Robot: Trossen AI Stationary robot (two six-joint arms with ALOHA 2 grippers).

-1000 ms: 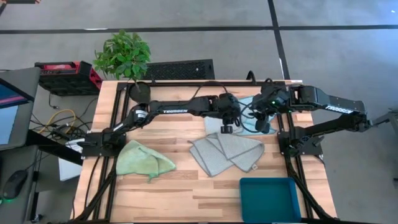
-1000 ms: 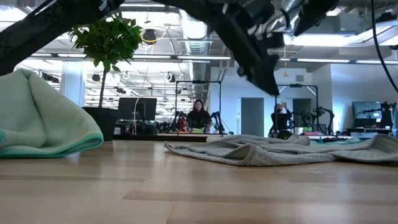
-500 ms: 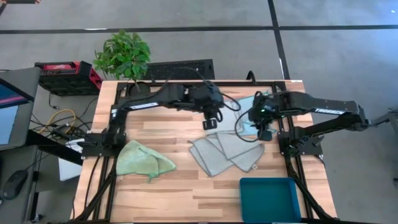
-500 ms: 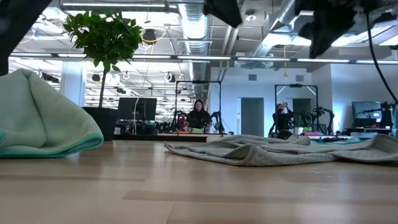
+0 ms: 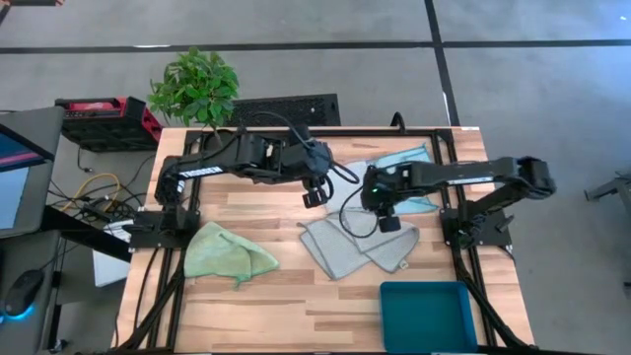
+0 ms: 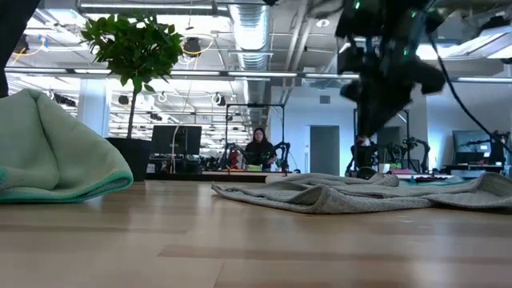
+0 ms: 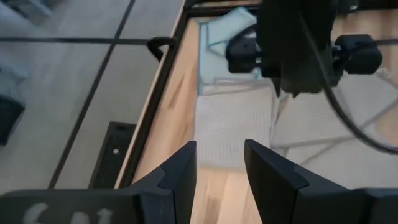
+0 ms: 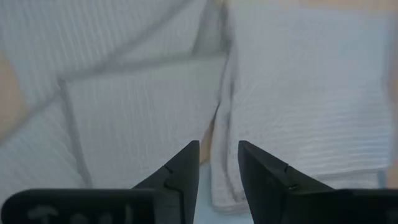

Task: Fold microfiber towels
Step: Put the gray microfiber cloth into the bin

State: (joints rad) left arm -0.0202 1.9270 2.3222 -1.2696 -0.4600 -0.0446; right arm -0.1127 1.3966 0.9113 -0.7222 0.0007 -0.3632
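Note:
Two grey microfiber towels (image 5: 347, 248) lie overlapping and partly folded at the table's middle right, flat on the wood (image 6: 352, 194). A light blue towel (image 5: 402, 161) lies flat behind them, and a crumpled light green towel (image 5: 229, 254) rests at the near left (image 6: 56, 152). My right gripper (image 5: 386, 223) hangs open just above the grey towels (image 8: 143, 106), pointing down, with nothing between its fingers (image 8: 217, 149). My left gripper (image 5: 314, 197) is open and raised, left of the grey towels (image 7: 219, 149).
A teal bin (image 5: 429, 314) stands at the near right edge. A potted plant (image 5: 195, 87) stands behind the far left corner. Black frame rails (image 5: 463, 247) run along both sides. Bare wood (image 5: 296, 306) lies between the green towel and the bin.
My left gripper has risen and drawn back toward the table's left, away from the grey towels, staying open. My right gripper has come down and toward the left and near side, turning at the wrist, and now hangs over the grey towels. The towels have not moved.

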